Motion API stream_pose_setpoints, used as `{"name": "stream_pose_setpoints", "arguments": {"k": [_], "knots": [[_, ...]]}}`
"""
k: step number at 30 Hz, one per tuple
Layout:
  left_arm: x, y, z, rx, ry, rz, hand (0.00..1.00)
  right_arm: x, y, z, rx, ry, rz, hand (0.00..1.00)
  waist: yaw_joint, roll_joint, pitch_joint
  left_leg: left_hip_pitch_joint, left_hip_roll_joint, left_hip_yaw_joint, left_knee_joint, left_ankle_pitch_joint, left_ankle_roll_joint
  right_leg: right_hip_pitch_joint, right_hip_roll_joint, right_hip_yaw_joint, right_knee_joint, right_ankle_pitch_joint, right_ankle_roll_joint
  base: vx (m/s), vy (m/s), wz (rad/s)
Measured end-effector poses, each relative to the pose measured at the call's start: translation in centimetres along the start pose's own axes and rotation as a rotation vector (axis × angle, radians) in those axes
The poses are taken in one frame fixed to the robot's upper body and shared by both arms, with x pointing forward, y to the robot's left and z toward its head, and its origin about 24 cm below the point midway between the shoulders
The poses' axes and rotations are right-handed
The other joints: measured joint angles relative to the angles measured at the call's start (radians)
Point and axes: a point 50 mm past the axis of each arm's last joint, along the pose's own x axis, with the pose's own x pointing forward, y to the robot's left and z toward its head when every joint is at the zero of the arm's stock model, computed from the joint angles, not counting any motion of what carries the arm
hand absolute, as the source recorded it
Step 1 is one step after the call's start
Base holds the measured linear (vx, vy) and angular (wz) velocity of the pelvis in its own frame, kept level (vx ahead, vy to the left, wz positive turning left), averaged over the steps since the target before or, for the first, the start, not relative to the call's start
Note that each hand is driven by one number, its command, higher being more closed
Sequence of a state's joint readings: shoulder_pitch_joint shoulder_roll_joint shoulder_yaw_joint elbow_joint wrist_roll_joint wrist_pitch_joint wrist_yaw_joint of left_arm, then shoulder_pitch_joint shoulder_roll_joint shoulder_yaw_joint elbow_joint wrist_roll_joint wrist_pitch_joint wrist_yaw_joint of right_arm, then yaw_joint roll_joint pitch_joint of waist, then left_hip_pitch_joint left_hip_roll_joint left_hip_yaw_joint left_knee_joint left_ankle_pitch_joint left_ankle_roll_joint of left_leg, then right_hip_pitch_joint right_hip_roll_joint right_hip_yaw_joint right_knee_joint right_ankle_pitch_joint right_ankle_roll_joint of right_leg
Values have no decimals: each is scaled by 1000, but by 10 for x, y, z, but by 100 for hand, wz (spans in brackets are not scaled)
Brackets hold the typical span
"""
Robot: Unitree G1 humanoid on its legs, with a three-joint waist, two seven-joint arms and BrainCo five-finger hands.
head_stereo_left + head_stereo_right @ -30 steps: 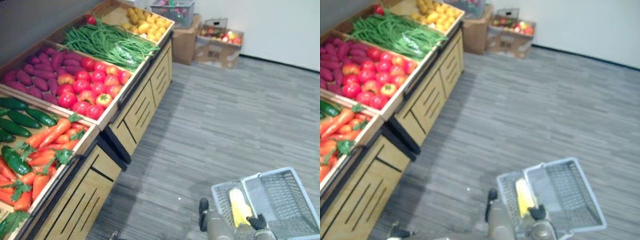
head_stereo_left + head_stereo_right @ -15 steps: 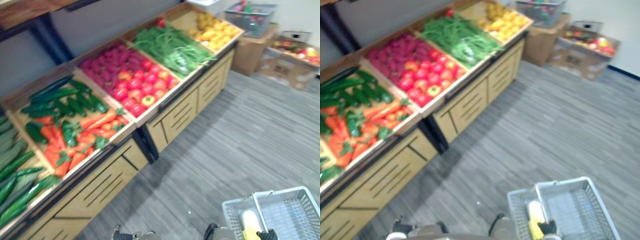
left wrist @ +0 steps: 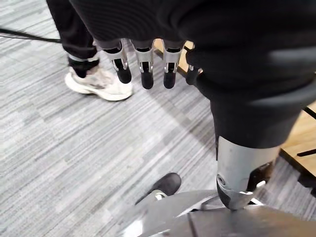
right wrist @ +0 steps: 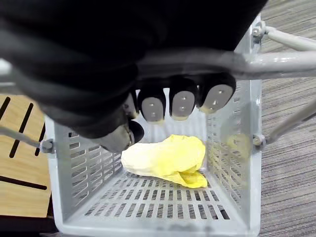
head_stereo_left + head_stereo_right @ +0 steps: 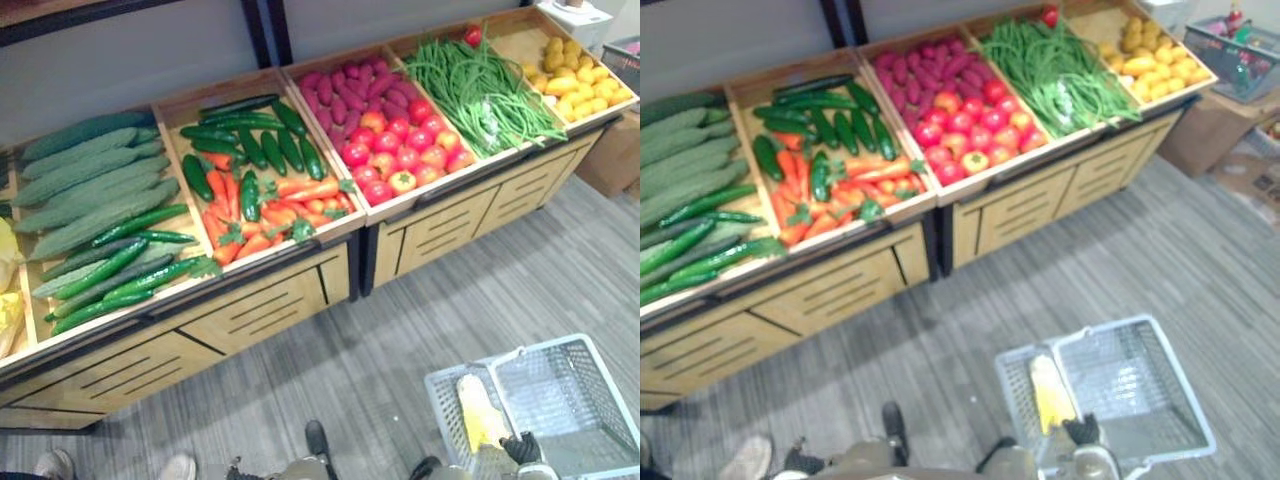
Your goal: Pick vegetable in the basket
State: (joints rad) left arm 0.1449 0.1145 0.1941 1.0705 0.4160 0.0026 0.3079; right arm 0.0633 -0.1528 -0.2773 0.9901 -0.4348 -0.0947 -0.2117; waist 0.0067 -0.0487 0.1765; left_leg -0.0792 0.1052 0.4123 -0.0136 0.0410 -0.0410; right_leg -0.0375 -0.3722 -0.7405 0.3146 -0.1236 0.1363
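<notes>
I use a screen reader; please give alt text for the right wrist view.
The robot's right hand curls round the grey metal handle of a pale grey slatted plastic basket holding one yellow leafy vegetable.

Held above the grey floor (image 5: 1040,270), low and right, a grey basket (image 5: 1125,385), a yellow vegetable (image 5: 1050,392) lying along its left side; right robot hand (image 5: 1080,431) dark at its near rim. Beyond, a wooden counter (image 5: 1020,205) of bins: pale gourds (image 5: 680,160), cucumbers (image 5: 830,125) behind carrots (image 5: 830,200), purple tubers (image 5: 925,68) behind tomatoes (image 5: 975,125), green beans (image 5: 1055,70), yellow produce (image 5: 1150,55) at the far end; a person's shoe (image 5: 745,458) at lower left.
</notes>
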Motion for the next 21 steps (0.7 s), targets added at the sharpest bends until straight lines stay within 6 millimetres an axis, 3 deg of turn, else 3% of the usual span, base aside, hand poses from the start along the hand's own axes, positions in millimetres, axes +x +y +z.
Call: {"name": "stream_pose_setpoints", "arguments": {"k": [2,3,4,5,6,9,10,11,12,13,14,15,16,21], "knots": [[0,3,-4,8,10,5,0,-1,4,1,-2,-2,12,100,-4,-10,0,6,-10,5,-8,-9,5,-40,-9,110,62,26,-19,37,132,-14],[2,8,-4,13,8,17,0,-3,11,-2,4,7,33,100,-6,-12,0,32,-2,-5,-36,-8,4,-62,14,212,90,72,-28,106,127,4],[2,10,-5,16,9,22,0,-5,15,-3,10,14,43,100,-5,-13,-1,43,5,-13,-48,-3,-1,-71,22,244,111,92,-39,120,79,5],[3,11,-5,18,9,25,0,-6,17,-4,12,18,48,100,-6,-13,-1,51,10,-15,-57,-1,-2,-84,24,263,141,103,-44,142,27,5],[3,14,-5,19,5,32,0,-9,23,-7,15,29,67,100,-5,-8,0,52,33,-28,-55,-2,-4,-105,53,323,111,72,-45,102,-14,9],[8,22,5,16,-23,53,0,-13,31,-12,14,46,96,100,-10,-26,0,45,53,-76,-54,0,-24,-104,119,440,-44,70,-32,130,-107,40],[8,23,8,6,-29,58,0,-14,32,-15,12,55,102,100,-12,-38,-1,45,49,-99,-53,6,-44,-97,132,484,-108,84,-13,115,-120,52],[9,25,9,4,-33,62,0,-15,34,-17,12,61,108,100,-15,-53,-5,46,40,-106,-55,12,-58,-94,130,492,-130,103,3,187,-235,65],[10,29,10,-10,-32,75,0,-17,37,-20,13,80,121,100,-21,-84,-4,54,25,-124,-63,23,-71,-78,110,480,-134,82,29,149,-204,43],[8,18,12,-43,-31,52,0,-12,31,-15,8,69,104,100,-21,-51,-2,60,51,-124,-82,44,-81,-78,141,465,-133,75,18,149,-204,28],[6,14,13,-56,-31,41,0,-10,28,-12,4,59,97,100,-21,-42,2,60,61,-124,-82,47,-86,-77,153,462,-138,68,8,117,-177,-9],[5,9,12,-82,-20,34,0,-7,23,-9,-4,52,87,100,-13,-16,2,57,85,-126,-82,51,-94,-75,181,459,-149,67,5,68,-117,-11],[1,-2,12,-173,10,10,0,-10,23,-16,-19,63,94,100,-25,52,-23,65,94,-116,-85,59,-113,10,213,425,-261,90,0,68,-117,-9],[1,-2,12,-173,10,10,0,-10,23,-16,-18,64,94,100,-25,52,-23,66,94,-115,-85,59,-113,10,213,425,-261,90,0,0,0,0]]}}
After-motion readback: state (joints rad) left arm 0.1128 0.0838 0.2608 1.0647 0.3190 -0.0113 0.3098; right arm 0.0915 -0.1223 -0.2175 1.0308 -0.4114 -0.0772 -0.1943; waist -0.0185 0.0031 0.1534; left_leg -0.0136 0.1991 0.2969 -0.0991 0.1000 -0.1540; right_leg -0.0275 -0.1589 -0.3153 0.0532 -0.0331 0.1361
